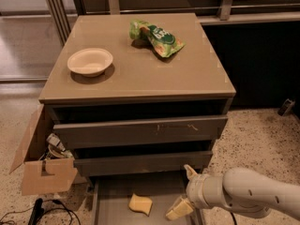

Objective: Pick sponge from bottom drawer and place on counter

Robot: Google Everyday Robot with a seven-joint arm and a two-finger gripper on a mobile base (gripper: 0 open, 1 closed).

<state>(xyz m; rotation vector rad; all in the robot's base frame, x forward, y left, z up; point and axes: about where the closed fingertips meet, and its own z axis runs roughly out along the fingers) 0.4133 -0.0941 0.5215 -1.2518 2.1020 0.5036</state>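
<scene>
- The smooth, matte tan-beige square counter (140,78) tops a grey-brown three-drawer cabinet.
- A shallow, cream-coloured round bowl (90,61) sits upright on the counter's left side.
- A crinkled green snack bag (157,37) lies near the counter's back edge, well apart from the bowl.
- The pulled-out bottom drawer (115,196) has a flat grey floor, and the small pale yellow sponge (140,204) lies on it.
- The white-armed gripper (184,191) hangs over the drawer's right side, just beside the sponge, its yellowish fingers spread apart.
- The speckled terrazzo floor (255,135) carries the cabinet and an open brown cardboard box (44,175) at its left.
</scene>
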